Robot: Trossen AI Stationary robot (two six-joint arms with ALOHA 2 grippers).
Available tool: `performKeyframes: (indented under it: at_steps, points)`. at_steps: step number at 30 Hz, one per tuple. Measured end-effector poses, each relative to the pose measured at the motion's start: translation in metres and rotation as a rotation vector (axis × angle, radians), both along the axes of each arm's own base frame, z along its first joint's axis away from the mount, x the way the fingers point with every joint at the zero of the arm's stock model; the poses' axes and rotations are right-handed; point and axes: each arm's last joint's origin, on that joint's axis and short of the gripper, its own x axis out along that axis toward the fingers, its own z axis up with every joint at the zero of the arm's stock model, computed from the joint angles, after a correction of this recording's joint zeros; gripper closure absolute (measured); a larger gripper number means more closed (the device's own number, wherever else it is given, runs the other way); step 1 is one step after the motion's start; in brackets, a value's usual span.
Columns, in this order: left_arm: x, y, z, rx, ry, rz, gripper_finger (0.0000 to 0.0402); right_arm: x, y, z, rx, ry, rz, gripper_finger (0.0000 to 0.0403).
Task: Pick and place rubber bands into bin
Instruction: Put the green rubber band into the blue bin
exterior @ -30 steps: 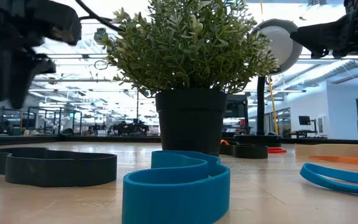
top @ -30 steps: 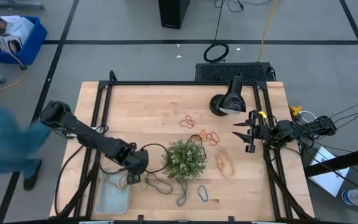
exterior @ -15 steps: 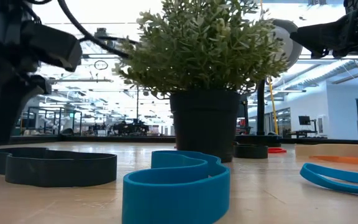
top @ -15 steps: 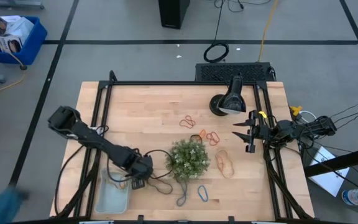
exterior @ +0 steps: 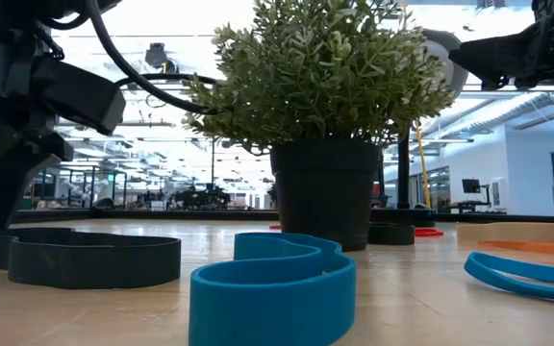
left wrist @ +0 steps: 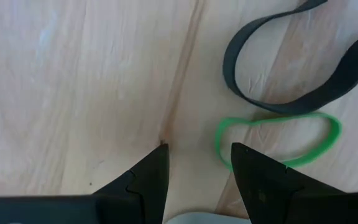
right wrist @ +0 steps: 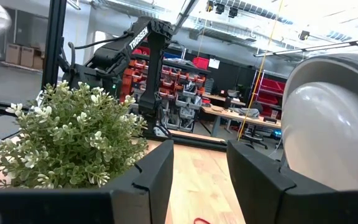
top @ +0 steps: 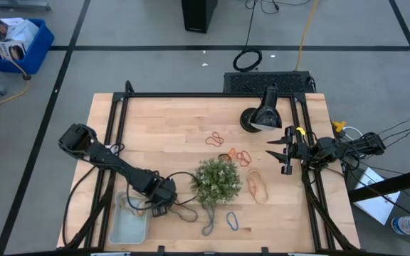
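The table (top: pixel 191 121) is seen from overhead; the plant (exterior: pixel 325 86) is viewed level at tabletop height; wood is viewed closely past the left claw (left wrist: pixel 194 177); the plant is shared beyond the right claw (right wrist: pixel 197 180)

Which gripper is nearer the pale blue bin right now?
Left. The left gripper hovers just beside the bin, fingers open over a green band. The right gripper waits across the table, past the plant.

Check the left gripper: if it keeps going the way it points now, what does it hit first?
Probably bare wood. The left gripper points down at the table with open jaws and nothing between them. The green rubber band lies just to one side, next to one fingertip, so it may get clipped; depth is hard to judge.
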Motion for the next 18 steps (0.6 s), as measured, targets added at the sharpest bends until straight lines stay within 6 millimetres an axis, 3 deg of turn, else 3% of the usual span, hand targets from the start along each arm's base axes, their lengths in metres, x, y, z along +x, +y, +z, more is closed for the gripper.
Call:
performKeyframes:
  at_steps: [18]
  points:
    - [0.0021,0.0006,0.0003,0.036,-0.040,0.011,0.0222,0.0000,0.0000,0.0000,-0.002,0.000,0.000,0.0257]
